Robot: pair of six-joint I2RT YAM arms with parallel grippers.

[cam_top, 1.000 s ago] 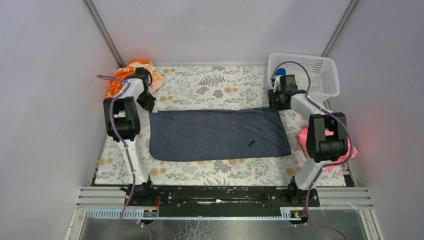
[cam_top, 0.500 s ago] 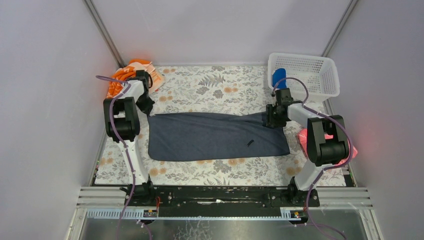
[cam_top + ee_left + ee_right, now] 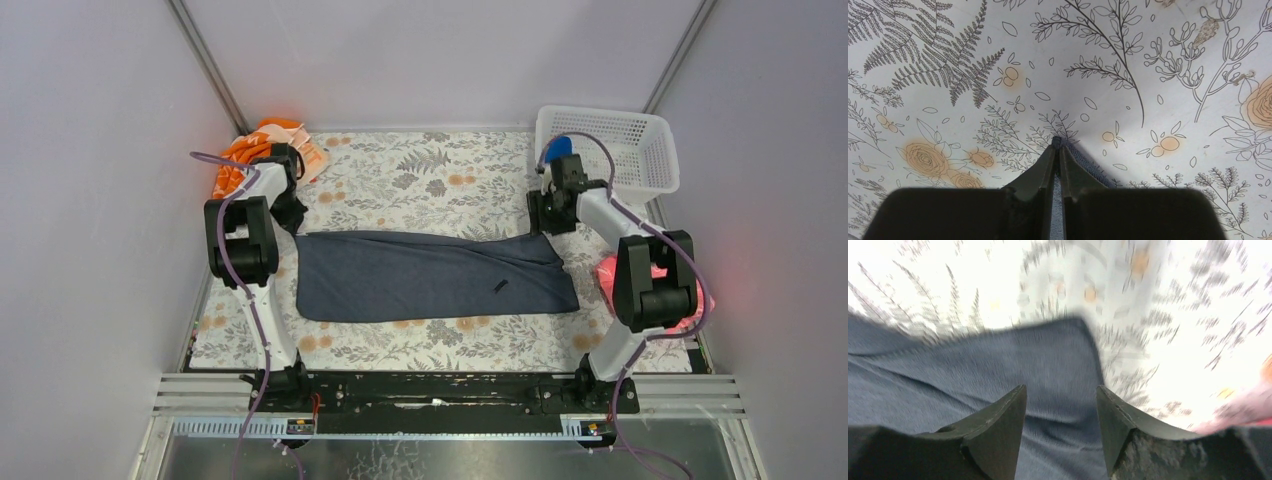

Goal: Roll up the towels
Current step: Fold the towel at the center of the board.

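The dark slate-grey towel (image 3: pixel 430 275) lies spread on the floral table, its far edge rumpled. My left gripper (image 3: pixel 290 215) is shut on the towel's far left corner; in the left wrist view the shut gripper (image 3: pixel 1057 145) pinches the grey cloth (image 3: pixel 1084 161) just above the table. My right gripper (image 3: pixel 546 214) is open above the towel's far right corner; in the right wrist view the open gripper (image 3: pixel 1060 392) is empty, with the blurred towel (image 3: pixel 1048 360) below it. The blue towel (image 3: pixel 557 150) lies rolled in the white basket (image 3: pixel 625 150).
An orange cloth (image 3: pixel 255 150) is bunched at the back left corner behind the left arm. A pink-red thing (image 3: pixel 607 270) lies at the right edge by the right arm. A small black tag (image 3: pixel 502 287) shows on the grey towel.
My right gripper drew the towel's far right corner nearer, opened wider and moved back toward the basket. The towel's far edge now lies nearer and rumpled. The left gripper shifted slightly nearer.
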